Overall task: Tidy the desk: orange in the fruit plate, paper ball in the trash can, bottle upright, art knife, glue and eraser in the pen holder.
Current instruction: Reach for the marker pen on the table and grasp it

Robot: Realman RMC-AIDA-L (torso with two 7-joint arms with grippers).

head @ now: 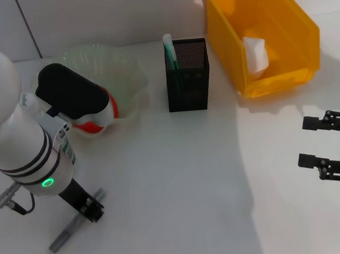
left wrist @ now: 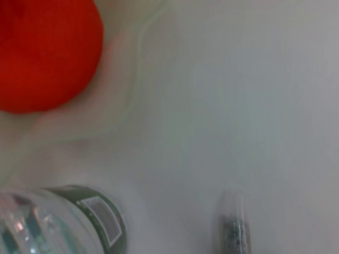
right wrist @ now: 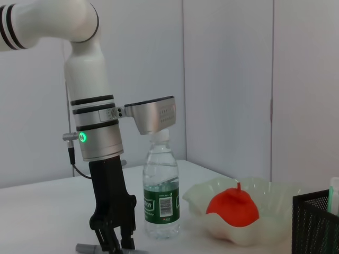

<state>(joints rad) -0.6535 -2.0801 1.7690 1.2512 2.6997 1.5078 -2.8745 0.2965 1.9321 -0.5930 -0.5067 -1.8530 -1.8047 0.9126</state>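
Left gripper (head: pixel 89 208) part open around knife (head: pixel 72 226), table's 7 o'clock; lift level, clear bottle (right wrist: pixel 161 196). Right gripper (head: pixel 322 147) open, idle at 4 o'clock.

You could not read the bottle (right wrist: pixel 161 189) label's white lettering or barcode, nor the arm's (head: pixel 18 132) small grey word.

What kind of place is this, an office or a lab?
Probably a lab's mock desk: a bare white table against plain wall panels, holding a mesh pen holder, a yellow bin and a fruit plate.
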